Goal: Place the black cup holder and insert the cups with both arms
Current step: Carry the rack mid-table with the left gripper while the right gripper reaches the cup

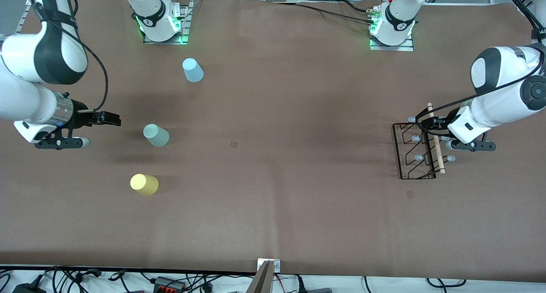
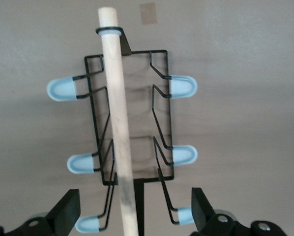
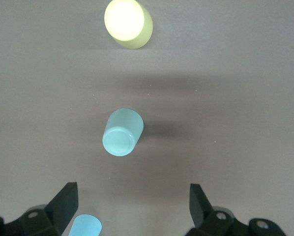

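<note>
Brown-covered bench point(image 1: 273, 165) filling the view, two small darker patches point(image 1: 234, 144) sitting on it, one near centre, another point(image 1: 410, 194) at about 4 o'clock from centre. Cables and black adapters point(image 1: 168, 283) lying along the 6 o'clock edge; grey bracket point(image 1: 268, 265) sticking up there.

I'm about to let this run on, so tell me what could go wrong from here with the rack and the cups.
1. The open left gripper straddles the wooden rod of the black cup holder; the thin rod may slip or the rack may swing when lifted.
2. The capped prongs stick out sideways and could catch a finger.
3. The green cup, yellow cup and blue cup stand upside down near the open right gripper; a sideways nudge may topple one.
</note>
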Controlling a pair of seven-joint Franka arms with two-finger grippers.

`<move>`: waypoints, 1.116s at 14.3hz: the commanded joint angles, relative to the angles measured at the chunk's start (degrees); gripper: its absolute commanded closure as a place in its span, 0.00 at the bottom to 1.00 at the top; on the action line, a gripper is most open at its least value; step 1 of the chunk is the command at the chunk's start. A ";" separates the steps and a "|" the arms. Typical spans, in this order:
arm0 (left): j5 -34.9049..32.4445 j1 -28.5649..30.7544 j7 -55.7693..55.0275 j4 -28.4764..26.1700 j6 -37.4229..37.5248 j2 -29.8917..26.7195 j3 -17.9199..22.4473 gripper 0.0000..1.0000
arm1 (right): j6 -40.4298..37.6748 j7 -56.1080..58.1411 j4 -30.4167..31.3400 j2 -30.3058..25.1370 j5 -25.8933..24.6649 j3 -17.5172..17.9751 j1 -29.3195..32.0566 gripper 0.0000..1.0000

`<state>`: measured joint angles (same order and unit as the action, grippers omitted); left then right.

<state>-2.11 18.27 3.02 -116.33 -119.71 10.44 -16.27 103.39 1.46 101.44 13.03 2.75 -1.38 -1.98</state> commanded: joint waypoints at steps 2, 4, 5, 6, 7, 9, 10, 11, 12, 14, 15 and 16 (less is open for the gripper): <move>-1.23 0.01 0.50 -3.99 -5.18 -0.16 -0.25 0.20 | 1.89 0.04 1.82 0.68 0.42 -0.12 -1.53 0.00; -1.23 -0.08 0.50 -4.00 -5.10 0.11 -0.34 0.39 | 4.61 -1.62 4.45 0.59 0.42 -0.12 -3.19 0.00; -1.23 -0.08 0.67 -4.00 -4.83 0.02 -0.34 0.50 | 6.28 -2.50 6.20 0.50 0.33 -0.12 -4.25 0.00; -1.23 0.01 1.11 -3.91 -4.83 0.02 -0.43 0.59 | 8.47 -3.21 7.79 0.42 0.33 -0.12 -5.04 0.00; -1.23 0.01 0.59 -3.91 -4.83 0.02 -0.43 0.68 | 9.80 -3.56 8.67 0.50 0.33 -0.12 -5.14 0.00; -1.23 0.01 0.59 -3.73 -4.83 0.02 -0.43 0.84 | 10.16 -3.74 8.86 1.29 0.50 -0.12 -5.14 0.00; -1.14 -0.08 0.41 -3.65 -4.74 0.11 -0.43 0.94 | 10.42 -3.74 8.86 1.64 0.76 -0.12 -5.05 0.00; -1.23 -0.08 0.32 -3.56 -4.66 0.02 -0.52 0.99 | 11.21 -3.74 8.86 2.60 0.77 -0.03 -5.14 0.00; -1.14 -0.08 0.32 -3.03 -4.39 0.11 -0.69 0.99 | 11.65 -4.09 8.94 3.13 0.77 -0.03 -5.48 0.00; -1.14 -0.60 -0.03 -1.63 -2.30 0.11 -0.78 0.99 | 12.01 -7.16 8.95 4.28 0.77 -0.03 -6.80 0.00; -1.23 -0.96 -0.90 0.29 -0.37 0.20 -1.30 0.99 | 12.18 -7.86 9.21 4.63 0.85 -0.03 -7.59 0.00; -1.14 -1.57 -2.21 3.27 3.91 0.46 -2.70 0.99 | 12.71 -8.48 9.82 4.98 0.86 -0.03 -7.86 0.00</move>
<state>-2.41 17.66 2.80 -118.49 -122.19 10.99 -17.11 114.45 -4.95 109.72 17.90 2.87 -1.27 -8.51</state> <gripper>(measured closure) 0.841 0.000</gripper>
